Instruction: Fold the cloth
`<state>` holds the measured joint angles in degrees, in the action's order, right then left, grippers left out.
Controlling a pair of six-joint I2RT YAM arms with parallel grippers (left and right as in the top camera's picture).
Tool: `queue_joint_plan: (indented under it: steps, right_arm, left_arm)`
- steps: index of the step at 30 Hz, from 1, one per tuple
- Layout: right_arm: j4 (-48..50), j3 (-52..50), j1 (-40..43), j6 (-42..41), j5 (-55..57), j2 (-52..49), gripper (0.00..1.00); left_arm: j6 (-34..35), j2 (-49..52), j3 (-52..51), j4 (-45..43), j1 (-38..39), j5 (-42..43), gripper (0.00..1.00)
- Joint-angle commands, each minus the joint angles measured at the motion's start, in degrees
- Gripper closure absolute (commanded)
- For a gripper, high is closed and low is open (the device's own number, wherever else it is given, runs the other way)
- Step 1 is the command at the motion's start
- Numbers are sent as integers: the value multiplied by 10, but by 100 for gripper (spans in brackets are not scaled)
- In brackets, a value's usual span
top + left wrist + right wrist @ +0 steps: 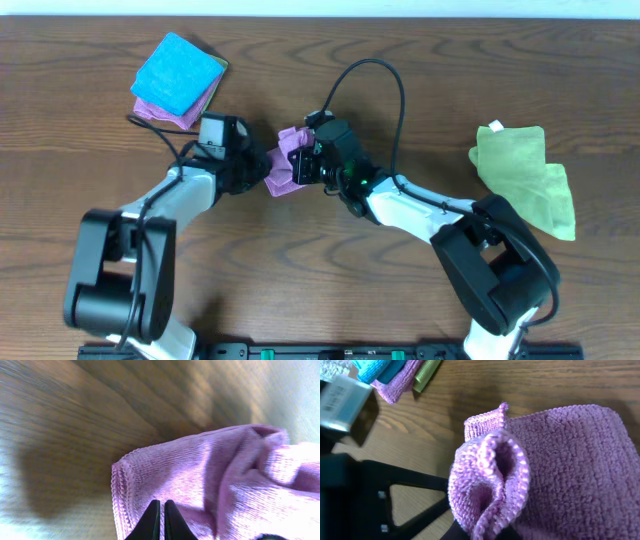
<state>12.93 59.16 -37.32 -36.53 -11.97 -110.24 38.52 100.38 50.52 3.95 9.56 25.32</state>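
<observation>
Two-handed, mid-fold by the look of it. Bunched at the centre of the table (pixel 420 60): the lilac cloth (pixel 283 172). Shut tight at its hem, the left gripper (pixel 160 519); under a raised loop, the right gripper (pixel 485 534), jaws nearly shut. Next, probably: lay flat, match edges.

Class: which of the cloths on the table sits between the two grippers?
The lilac cloth, bunched at the centre between the left gripper and right gripper. The green cloth lies apart; the blue cloth tops a separate stack.
</observation>
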Motion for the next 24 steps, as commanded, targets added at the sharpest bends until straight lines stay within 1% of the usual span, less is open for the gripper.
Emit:
queue_joint_plan:
  steps: [1, 3, 4, 6, 9, 13, 16, 19, 21, 22, 23, 24]
  right_arm:
    - [6, 13, -11, 11, 6, -9, 73]
    - [18, 13, -17, 15, 6, -9, 64]
    - [28, 13, -22, 15, 4, -9, 56]
    - [38, 16, -33, 15, -13, -9, 50]
    - [38, 27, -47, 15, -39, -9, 47]
    - [35, 34, -51, 15, -48, -6, 46]
    - [24, 35, -42, 18, -47, 7, 45]
    - [8, 35, -28, 30, -40, 30, 45]
    - [-21, 35, -12, 38, -19, 59, 43]
    - [-39, 35, -3, 43, -12, 75, 42]
    - [-56, 35, 6, 50, -7, 90, 38]
    - [-77, 35, 16, 58, -6, 108, 30]
  left_arm:
    - [-13, -40, 14, 14, -15, 6, 93]
    - [-14, -61, 14, 21, -24, 9, 89]
    - [-19, -73, 14, 23, -29, 13, 88]
    - [-30, -93, 14, 25, -36, 13, 82]
    - [-38, -119, 14, 41, -46, 13, 73]
    - [-39, -141, 14, 69, -60, 12, 66]
    - [-39, -155, 14, 89, -71, 13, 52]
    - [-39, -171, 14, 110, -84, 13, 42]
    - [-39, -183, 14, 127, -91, 13, 28]
    - [-39, -188, 14, 136, -93, 14, 24]
    - [-38, -192, 14, 145, -96, 17, 20]
    - [-38, -196, 14, 154, -97, 26, 17]
